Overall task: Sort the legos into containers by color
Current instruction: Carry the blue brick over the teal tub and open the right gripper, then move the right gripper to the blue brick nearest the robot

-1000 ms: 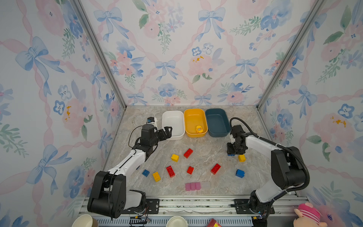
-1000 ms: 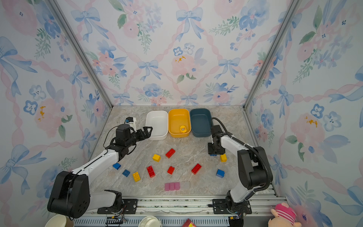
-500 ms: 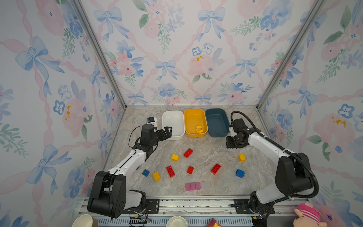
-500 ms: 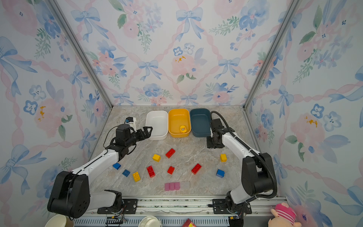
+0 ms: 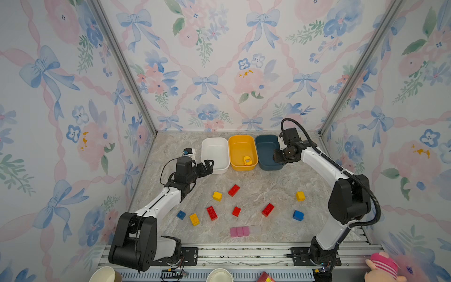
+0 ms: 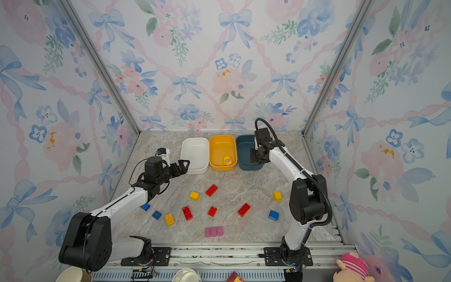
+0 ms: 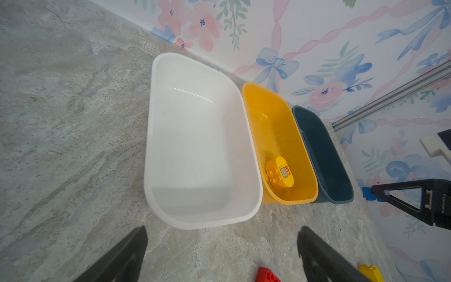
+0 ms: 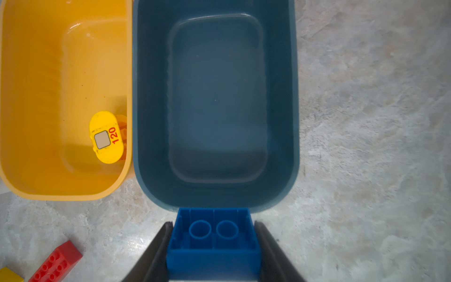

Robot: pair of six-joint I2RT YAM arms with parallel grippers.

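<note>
**Colour sorting, early stage.** Three tubs stand in a row at the back of the tabletop (image 5: 275, 185): the white tub (image 5: 214, 151), the yellow-orange tub (image 5: 240, 147) and the teal tub (image 5: 264, 150). Only one piece is sorted. This is the rounded yellow piece (image 5: 247, 161), which lies in the yellow-orange tub near its front wall. The white tub and the teal tub are bare inside.

Loose on the tabletop in a top view lie four red bricks (image 6: 211, 190), three yellow bricks (image 6: 194, 196) and three blue bricks (image 6: 273, 215). By this count, ten pieces are not yet picked up. A pink block strip (image 5: 240, 231) lies near the front edge and appears to be no part of the sort.

**Right hand** (image 8: 212, 225): the jaws are partly closed and pinch a blue brick (image 8: 213, 244) by two opposite sides. Its hollow underside faces the wrist camera. The brick is poised at the near rim of the teal tub — seemingly just short of the basin, so the release is not yet made.

**Left hand** (image 7: 222, 246): the fingers are spread wide, holding and touching nothing. It hovers just in front of the white tub's near corner, above bare tabletop.
</note>
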